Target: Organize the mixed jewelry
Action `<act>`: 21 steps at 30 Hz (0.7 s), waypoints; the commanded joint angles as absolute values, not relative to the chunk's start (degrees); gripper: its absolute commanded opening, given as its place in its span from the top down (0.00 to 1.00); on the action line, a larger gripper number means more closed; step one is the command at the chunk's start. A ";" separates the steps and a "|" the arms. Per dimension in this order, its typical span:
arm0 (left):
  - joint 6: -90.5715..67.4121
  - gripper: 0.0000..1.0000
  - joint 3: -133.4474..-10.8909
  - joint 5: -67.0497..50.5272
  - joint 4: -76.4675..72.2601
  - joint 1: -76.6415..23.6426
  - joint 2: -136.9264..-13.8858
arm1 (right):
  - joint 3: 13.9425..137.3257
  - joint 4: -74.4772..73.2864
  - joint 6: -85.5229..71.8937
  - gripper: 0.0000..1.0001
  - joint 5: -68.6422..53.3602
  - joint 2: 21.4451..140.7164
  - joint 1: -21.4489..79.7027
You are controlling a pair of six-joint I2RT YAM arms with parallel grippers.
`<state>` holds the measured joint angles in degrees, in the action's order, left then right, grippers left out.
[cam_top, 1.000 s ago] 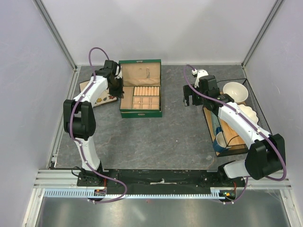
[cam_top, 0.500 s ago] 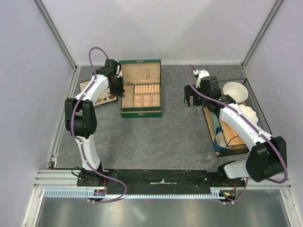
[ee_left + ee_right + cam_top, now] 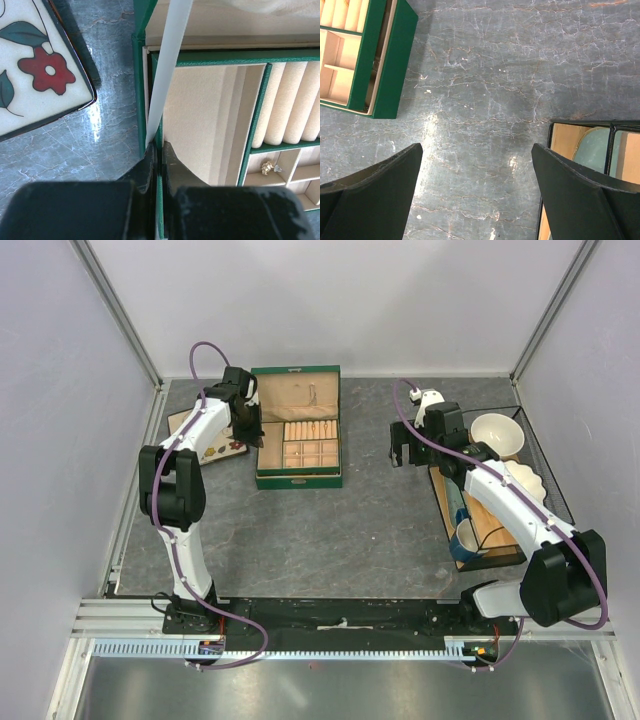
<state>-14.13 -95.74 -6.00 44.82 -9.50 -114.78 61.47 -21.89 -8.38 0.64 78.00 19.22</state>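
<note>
My left gripper (image 3: 252,430) (image 3: 159,146) is shut on the thin green left wall of the box's upper tray. The lid's ribbon shows as a white strip that rises beside the fingertips. The gripper hangs over the left wall of the open green jewelry box (image 3: 298,480) (image 3: 139,100), beside its large tan compartment. A tiny gold piece (image 3: 267,167) lies in a small compartment below the ring rolls. My right gripper (image 3: 400,452) (image 3: 476,147) stands wide open over bare table, right of the box (image 3: 395,65), with nothing between its fingers.
A tray with a red flower pattern (image 3: 218,450) (image 3: 30,75) lies just left of the box. A black wire rack (image 3: 480,540) (image 3: 580,145) at the right holds a white bowl (image 3: 497,432), plates (image 3: 525,480) and a blue mug (image 3: 465,538).
My left gripper has hardly moved and is still at the box's left wall. The right gripper has hardly moved.
</note>
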 commanded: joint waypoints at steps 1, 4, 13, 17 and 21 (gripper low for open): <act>-15.73 0.98 -97.74 -5.98 43.77 -9.40 -115.31 | 61.35 -20.48 -9.32 0.02 0.18 76.64 18.90; -15.56 0.98 -97.47 -6.06 43.59 -9.40 -115.22 | 61.26 -20.48 -9.40 0.02 0.09 76.73 18.81; -15.21 0.98 -97.38 -6.50 43.51 -9.49 -114.79 | 60.65 -20.21 -9.49 0.02 0.17 76.47 18.46; -15.21 0.98 -97.65 -6.24 43.59 -9.75 -114.70 | 60.47 -20.13 -9.49 0.02 0.17 76.20 18.37; -15.12 0.98 -97.82 -5.80 43.51 -10.19 -114.61 | 60.21 -20.13 -9.58 0.02 -1.30 76.03 18.19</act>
